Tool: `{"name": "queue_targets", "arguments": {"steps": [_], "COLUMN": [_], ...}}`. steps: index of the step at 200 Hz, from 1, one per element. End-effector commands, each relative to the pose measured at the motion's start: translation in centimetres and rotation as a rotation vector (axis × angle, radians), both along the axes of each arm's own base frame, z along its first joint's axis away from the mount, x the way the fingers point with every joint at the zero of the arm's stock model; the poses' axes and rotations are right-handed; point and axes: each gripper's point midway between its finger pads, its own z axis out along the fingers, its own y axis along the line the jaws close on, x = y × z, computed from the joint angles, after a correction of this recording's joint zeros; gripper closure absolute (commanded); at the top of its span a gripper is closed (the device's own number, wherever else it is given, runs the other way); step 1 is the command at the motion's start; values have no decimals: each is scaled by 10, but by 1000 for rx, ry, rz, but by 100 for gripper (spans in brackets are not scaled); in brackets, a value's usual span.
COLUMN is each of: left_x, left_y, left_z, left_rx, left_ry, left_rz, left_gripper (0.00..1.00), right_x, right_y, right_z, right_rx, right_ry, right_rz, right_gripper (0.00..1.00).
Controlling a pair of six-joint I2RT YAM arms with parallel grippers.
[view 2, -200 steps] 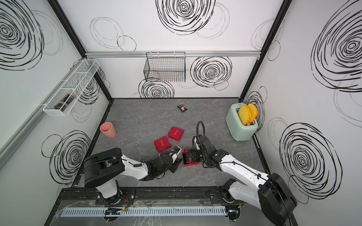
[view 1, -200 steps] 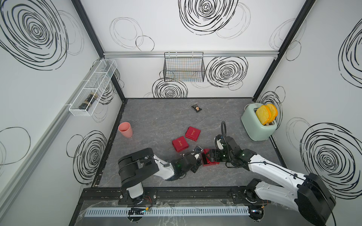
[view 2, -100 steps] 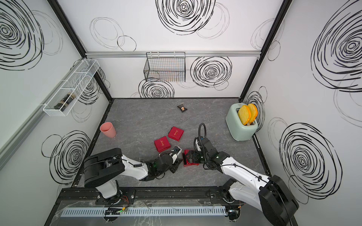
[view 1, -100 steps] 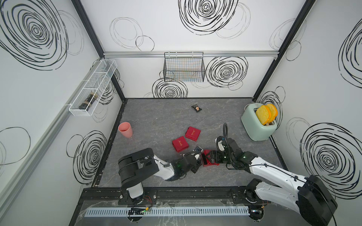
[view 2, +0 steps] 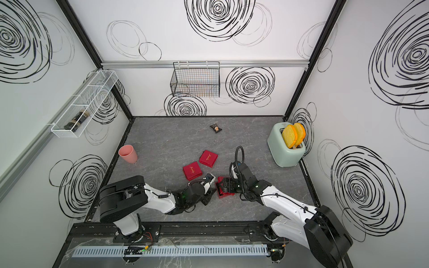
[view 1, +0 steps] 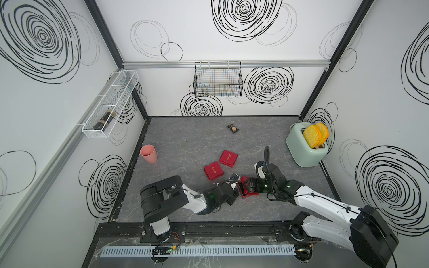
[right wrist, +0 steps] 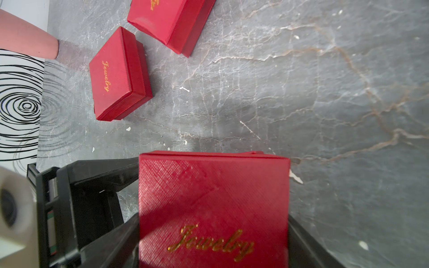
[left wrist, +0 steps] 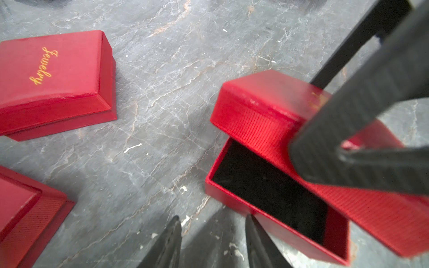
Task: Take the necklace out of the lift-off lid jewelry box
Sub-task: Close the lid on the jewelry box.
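Observation:
The lift-off lid jewelry box [view 1: 247,190] [view 2: 224,191] is red and lies at the front of the table between my two grippers. My right gripper [right wrist: 213,218] is shut on its lid [right wrist: 213,197], which bears "Jewelry" in gold. The lid [left wrist: 262,97] is tilted up off the base [left wrist: 224,196] on one side. The base's black lining [left wrist: 267,190] shows in the gap, and no necklace shows on it. My left gripper [left wrist: 213,218] stands open and low beside the base's near corner, holding nothing.
Two closed red boxes [view 1: 213,171] [view 1: 228,158] lie just behind the open one. A pink cup [view 1: 148,154] stands at the left edge, a mint toaster [view 1: 306,148] at the right wall, and a small dark packet [view 1: 233,128] towards the back.
The right arm has shifted very slightly with the lid in its grip. The left arm has held still.

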Motion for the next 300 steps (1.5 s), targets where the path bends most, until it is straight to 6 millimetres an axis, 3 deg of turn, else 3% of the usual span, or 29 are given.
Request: {"name": "queue_targets", "arguments": {"steps": [1, 34, 136, 232, 300], "left_x": [2, 3, 6, 14, 12], "left_y": [-8, -8, -11, -8, -11], "left_z": [15, 14, 15, 17, 19], "left_rx": [-54, -52, -49, -53, -76], "left_ry": [-22, -22, -33, -45, -46], "left_rz": [4, 9, 4, 26, 6], "left_gripper": [52, 52, 52, 52, 52], "right_x": [2, 5, -1, -4, -7], "right_y": [-7, -11, 14, 6, 15], "right_z": [-4, -1, 2, 2, -9], "right_rx": [-46, -78, -18, -135, -133], "right_ry": [-13, -29, -34, -53, -18], "right_rz": [-19, -23, 127, 214, 229], "right_gripper": [16, 16, 16, 16, 14]}}
